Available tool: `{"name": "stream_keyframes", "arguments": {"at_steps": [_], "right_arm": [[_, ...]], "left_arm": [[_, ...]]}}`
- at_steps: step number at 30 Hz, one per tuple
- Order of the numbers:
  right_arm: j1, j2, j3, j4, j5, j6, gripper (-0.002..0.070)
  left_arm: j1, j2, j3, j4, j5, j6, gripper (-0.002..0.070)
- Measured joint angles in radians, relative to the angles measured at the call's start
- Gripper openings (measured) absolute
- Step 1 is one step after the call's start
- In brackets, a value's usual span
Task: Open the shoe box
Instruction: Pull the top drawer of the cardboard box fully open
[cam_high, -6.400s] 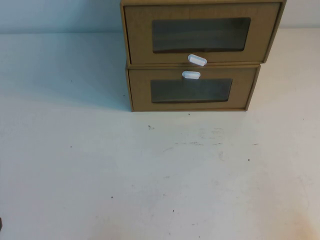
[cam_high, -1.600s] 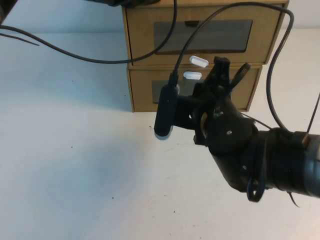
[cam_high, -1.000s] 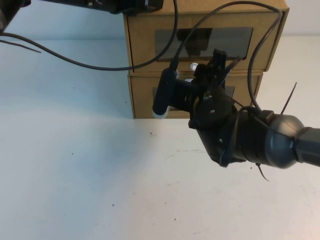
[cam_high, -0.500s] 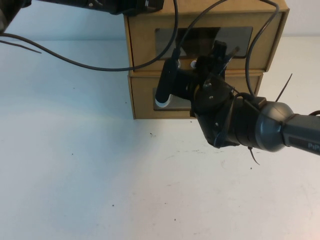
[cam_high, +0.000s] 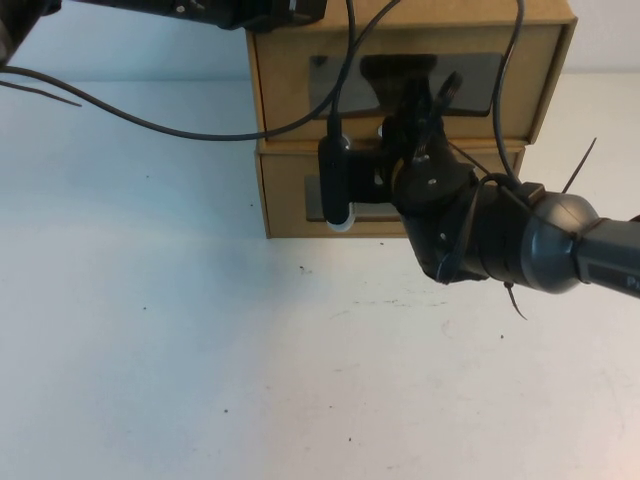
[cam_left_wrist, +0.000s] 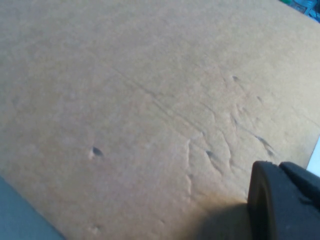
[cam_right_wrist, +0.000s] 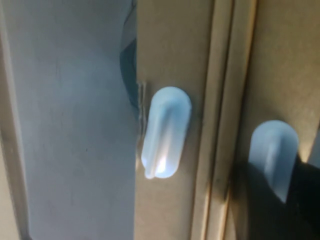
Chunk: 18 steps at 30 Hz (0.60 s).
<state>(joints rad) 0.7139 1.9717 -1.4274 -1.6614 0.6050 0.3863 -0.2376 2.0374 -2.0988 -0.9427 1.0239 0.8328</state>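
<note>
Right claw (cam_high: 405, 118): against the front of the upper shoe box (cam_high: 290, 80), at its white handle (cam_right_wrist: 274, 155). In the right wrist view a dark part of the claw lies against that handle. How wide the claw stands, and whether it has hold of the handle, I cannot tell.

Change: about a second and a half ago this claw hung over the table, short of the boxes. Half a second ago it was almost at the front. Now it is at the handle, which the high view no longer shows. Both box fronts look flush, as at the start. Judgement: the reach is done, the grasp is the step in hand, and the pull has not begun.

Near to far:
- Table (cam_high: 200, 350): bare in front.
- Right arm (cam_high: 520, 245): comes in from the right, across the table.
- Lower shoe box (cam_high: 285, 190): stands on the table. Its handle (cam_right_wrist: 165, 132) is untouched, near the other one across the seam.
- Upper shoe box: stacked on the lower one.
- Left claw (cam_left_wrist: 284, 197): farthest, over the top of the upper box, with cardboard filling its view. Contact and width I cannot tell. It is probably there to steady the stack.

Count:
- Shoe boxes: 2
- White handles: 2
- Windows: 2, upper (cam_high: 480, 80) and lower (cam_high: 312, 195)
- Arms: 2
- Claws: 2
- Boxes open: 0
</note>
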Motion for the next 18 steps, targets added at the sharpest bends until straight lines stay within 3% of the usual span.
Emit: {"name": "stream_keyframes", "arguments": {"at_steps": [18], "right_arm": [[0.01,0.002,-0.002,-0.002,0.034,-0.012,0.0103]], "left_arm": [[-0.023,0.059,-0.061,-0.005,0.01,-0.074,-0.0006]]}}
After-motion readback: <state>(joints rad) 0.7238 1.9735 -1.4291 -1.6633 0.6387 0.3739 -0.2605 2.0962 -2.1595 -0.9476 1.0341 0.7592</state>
